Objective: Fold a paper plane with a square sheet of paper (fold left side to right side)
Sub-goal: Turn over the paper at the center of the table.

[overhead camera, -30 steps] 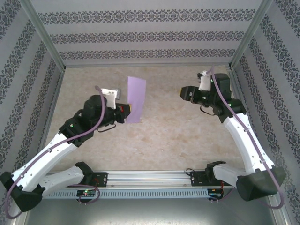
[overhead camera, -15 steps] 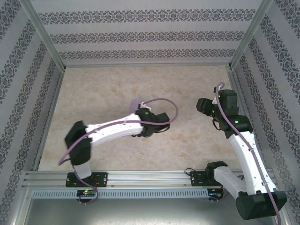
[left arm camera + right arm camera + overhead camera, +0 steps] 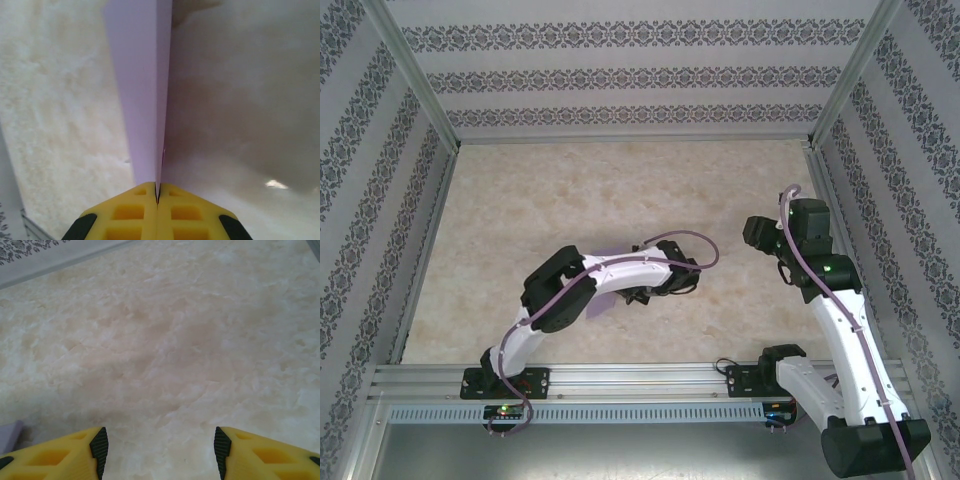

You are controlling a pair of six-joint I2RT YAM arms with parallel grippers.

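Over beige marble table (image 3: 165, 330), L gripper (image 3: 157, 192) clamped on folded lilac sheet (image 3: 140, 100); R gripper (image 3: 157, 445) jaws apart.

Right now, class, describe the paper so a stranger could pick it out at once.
Start at the pale marbled table, where the left arm bends across the middle. Its left gripper is shut on the lilac paper, a thin folded sheet pinched at one end. Nothing else here is flat, matte and lilac.

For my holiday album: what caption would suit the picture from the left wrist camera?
Yellow jaws pinched shut on a folded lilac paper, held edge-on over the marbled table.
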